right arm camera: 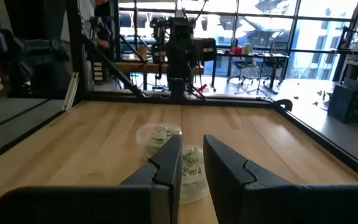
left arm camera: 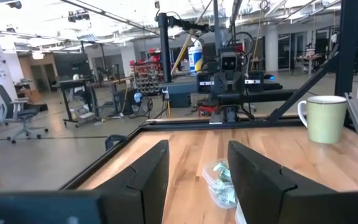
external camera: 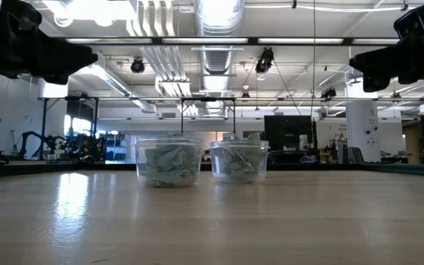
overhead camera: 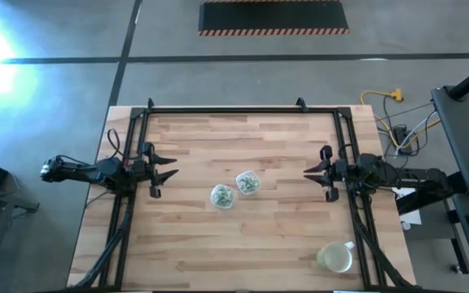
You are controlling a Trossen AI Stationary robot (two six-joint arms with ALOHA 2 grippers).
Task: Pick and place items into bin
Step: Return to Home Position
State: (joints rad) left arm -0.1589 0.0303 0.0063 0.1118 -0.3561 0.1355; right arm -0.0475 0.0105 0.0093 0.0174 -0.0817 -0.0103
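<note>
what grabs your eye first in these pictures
Two clear tubs sit side by side mid-table, left tub and right tub, both stuffed with pale green-and-white packets. A yellowish-white mug stands alone near the right arm. The left end effector and right end effector hang open at opposite table sides.

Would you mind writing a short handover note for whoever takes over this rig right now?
Left gripper: open, empty, at the left edge of the table.
Right gripper: open, empty, at the right edge.
Packets: inside two clear tubs mid-table, the left tub and the right tub, side by side.
Done: no loose packets show on the wood.
Left: seemingly nothing to pick. The mug stands alone at a right-side corner.
</note>
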